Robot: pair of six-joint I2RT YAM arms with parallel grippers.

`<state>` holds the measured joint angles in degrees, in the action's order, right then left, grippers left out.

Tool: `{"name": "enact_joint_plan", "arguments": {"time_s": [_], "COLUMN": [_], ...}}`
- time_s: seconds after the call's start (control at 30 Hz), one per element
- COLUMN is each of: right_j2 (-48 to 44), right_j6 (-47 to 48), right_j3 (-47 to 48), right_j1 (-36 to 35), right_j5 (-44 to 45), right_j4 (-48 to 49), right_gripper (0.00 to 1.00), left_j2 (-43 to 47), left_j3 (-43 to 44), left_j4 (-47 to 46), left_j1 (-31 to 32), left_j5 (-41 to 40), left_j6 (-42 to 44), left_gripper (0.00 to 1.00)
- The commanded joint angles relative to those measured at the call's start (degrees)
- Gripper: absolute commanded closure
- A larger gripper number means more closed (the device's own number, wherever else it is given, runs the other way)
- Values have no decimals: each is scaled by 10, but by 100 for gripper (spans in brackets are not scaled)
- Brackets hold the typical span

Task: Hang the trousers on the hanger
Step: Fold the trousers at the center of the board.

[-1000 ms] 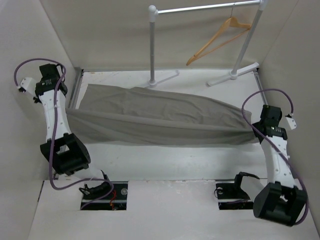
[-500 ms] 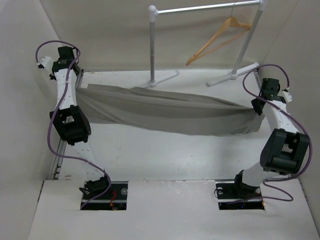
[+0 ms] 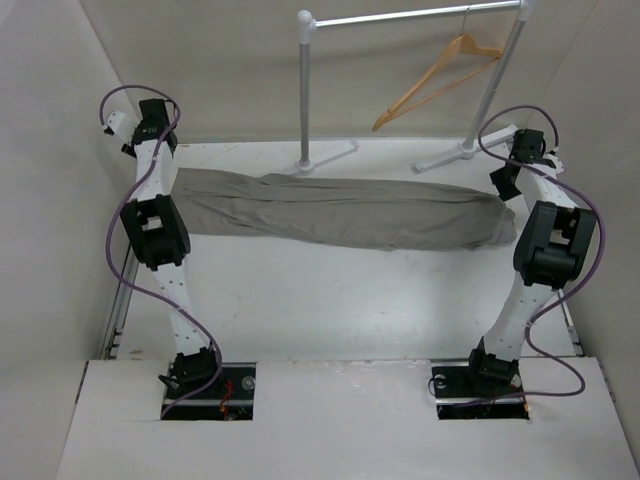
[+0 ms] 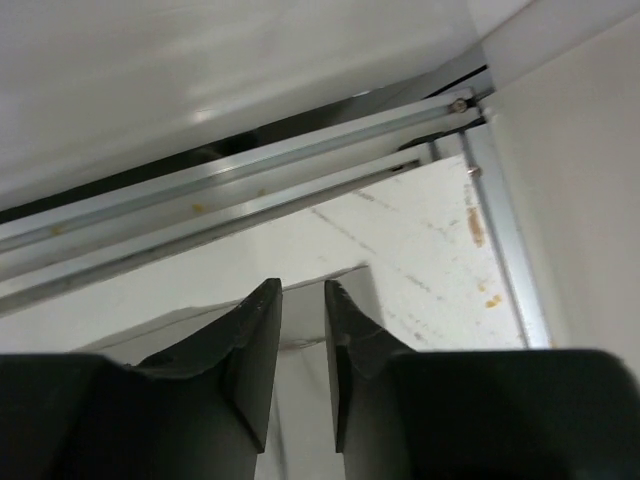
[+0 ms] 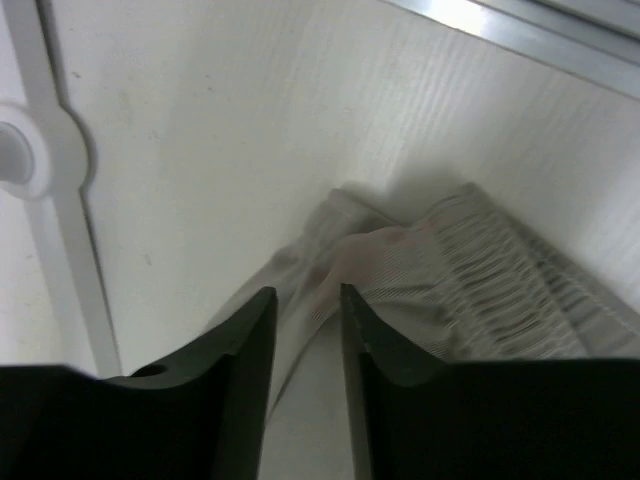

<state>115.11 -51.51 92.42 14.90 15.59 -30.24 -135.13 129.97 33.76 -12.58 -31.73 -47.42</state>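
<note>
Left arm [image 3: 153, 225], right arm [image 3: 545, 245] extended far forward; left fingers [image 4: 255, 350] narrowly parted, right fingers [image 5: 245, 350] slightly wider.

No lettering, label, brand mark, number or sign can be read in any view. The trousers [image 3: 340, 212] are plain grey cloth. The wooden hanger [image 3: 420, 86] and the clothes rail [image 3: 410, 14] show no legible marks.

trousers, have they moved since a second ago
Yes. The trousers have shifted away from the camera, toward the clothes rail. Their near edge has drawn back, so they now lie in a narrower band closer to its feet.
</note>
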Motion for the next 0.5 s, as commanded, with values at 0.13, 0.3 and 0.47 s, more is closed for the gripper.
{"name": "enact_joint_plan", "arguments": {"time_s": [0.13, 0.3, 0.47], "right_j2": [-15, -98, -204], "right_j6": [11, 42, 46], "right_j3": [31, -56, -214], "right_j1": [-33, -43, -48], "right_j5": [-11, 0, -3], "right_j4": [40, 82, 144], "right_gripper": [38, 35, 78], "left_j2": [79, 215, 351], "left_j3": [-83, -315, -601], "left_j4": [-180, -223, -290], "left_j1": [-8, -20, -36], "left_j5": [53, 100, 155], "left_j6": [2, -7, -96], "left_gripper": [50, 52, 55]}}
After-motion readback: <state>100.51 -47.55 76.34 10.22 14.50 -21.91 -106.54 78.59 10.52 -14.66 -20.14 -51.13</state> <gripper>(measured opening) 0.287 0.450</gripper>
